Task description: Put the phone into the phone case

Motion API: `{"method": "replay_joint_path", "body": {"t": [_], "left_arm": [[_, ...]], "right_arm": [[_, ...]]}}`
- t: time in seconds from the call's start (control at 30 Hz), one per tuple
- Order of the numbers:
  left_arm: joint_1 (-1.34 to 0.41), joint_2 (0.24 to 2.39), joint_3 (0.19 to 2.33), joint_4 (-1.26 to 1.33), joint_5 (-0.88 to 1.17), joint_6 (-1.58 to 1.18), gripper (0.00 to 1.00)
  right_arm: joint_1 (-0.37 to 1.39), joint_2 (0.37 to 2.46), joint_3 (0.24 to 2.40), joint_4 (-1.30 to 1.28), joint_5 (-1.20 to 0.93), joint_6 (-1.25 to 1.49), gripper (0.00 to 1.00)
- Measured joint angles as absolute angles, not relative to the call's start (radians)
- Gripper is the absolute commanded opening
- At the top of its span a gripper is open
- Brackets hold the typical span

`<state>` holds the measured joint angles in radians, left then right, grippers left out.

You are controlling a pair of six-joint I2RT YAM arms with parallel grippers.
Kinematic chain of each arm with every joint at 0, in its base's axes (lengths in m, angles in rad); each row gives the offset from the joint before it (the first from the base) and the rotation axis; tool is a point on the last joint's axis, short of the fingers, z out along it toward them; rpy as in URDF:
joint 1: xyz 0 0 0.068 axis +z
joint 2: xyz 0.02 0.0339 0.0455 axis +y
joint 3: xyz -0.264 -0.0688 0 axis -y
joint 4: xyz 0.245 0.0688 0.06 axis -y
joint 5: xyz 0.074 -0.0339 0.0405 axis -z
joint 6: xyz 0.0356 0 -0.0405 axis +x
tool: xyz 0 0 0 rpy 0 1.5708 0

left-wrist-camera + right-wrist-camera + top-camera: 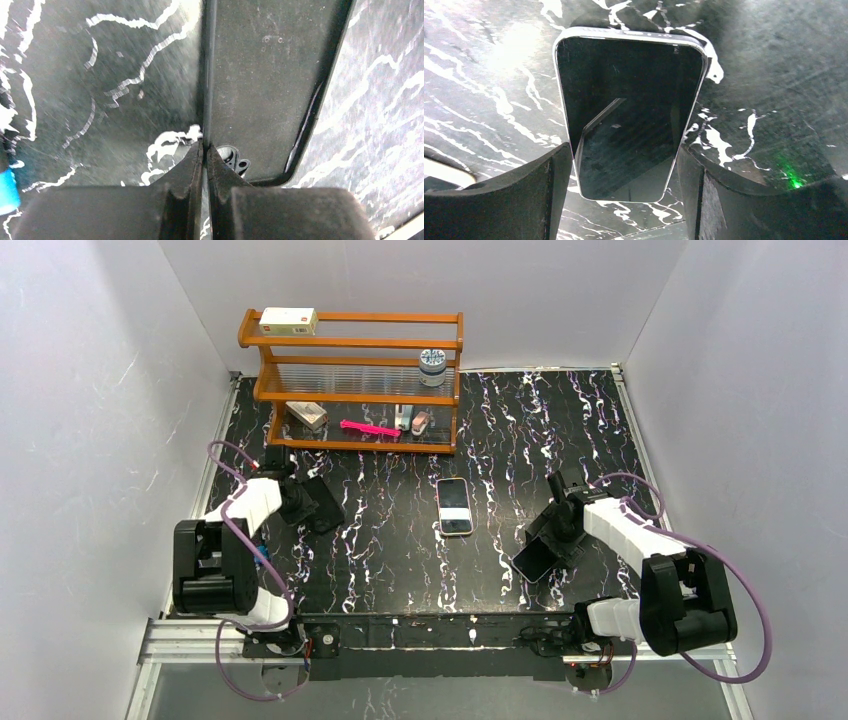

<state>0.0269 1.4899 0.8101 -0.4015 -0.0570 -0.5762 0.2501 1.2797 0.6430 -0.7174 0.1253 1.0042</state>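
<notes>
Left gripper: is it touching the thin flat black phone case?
Touching. The left wrist view shows the left gripper pinched shut on the raised rim of the phone case.

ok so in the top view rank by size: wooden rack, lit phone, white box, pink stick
1. wooden rack, largest by far
2. lit phone and white box, look alike, not ranked
3. pink stick, smallest

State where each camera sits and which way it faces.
Top external: overhead behind the near edge, looking down at the table; the left arm and right arm show.
Left wrist: on the left arm, looking along the left claw at the phone case; its fingers pinch the case's wall.
Right wrist: on the right arm, looking along the right claw at the phone; its fingers grip it.
Shared: top external and right wrist both show the phone.
</notes>
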Motion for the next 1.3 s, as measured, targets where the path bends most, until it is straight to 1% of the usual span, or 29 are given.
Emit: {"method": "replay_joint_path", "body": {"t": [0.13,0.33,0.73,0.87,0.93,1.1,1.17,1.23,1.3], "left_arm": [[-0.025,1.428,0.763,-0.42,-0.017,-0.577,0.0],[-0.234,1.346,0.732,-0.434,-0.025,-0.62,0.0],[-0.498,1.345,0.73,-0.427,-0.081,-0.743,0.0],[-0.562,1.345,0.706,-0.403,-0.085,-0.788,0.05],[-0.58,1.345,0.692,-0.394,-0.079,-0.813,0.12],[-0.593,1.322,0.651,-0.346,-0.032,-0.875,0.39],[-0.593,1.299,0.649,-0.337,-0.017,-0.894,0.48],[-0.592,1.28,0.651,-0.331,-0.011,-0.902,0.56],[-0.585,1.271,0.66,-0.332,-0.008,-0.9,0.6]], "right_arm": [[0.25,1.271,0.639,-0.664,0.096,0.978,0.59],[0.25,1.281,0.643,-0.607,0.062,0.936,0.6],[0.25,1.295,0.644,-0.477,-0.072,0.776,0.52],[0.25,1.301,0.643,-0.443,-0.119,0.727,0.51],[0.25,1.304,0.643,-0.437,-0.134,0.71,0.5],[0.25,1.304,0.643,-0.436,-0.152,0.682,0.49],[0.251,1.304,0.643,-0.436,-0.162,0.676,0.48],[0.254,1.304,0.643,-0.436,-0.165,0.673,0.47],[0.261,1.304,0.643,-0.438,-0.168,0.672,0.47]]}}
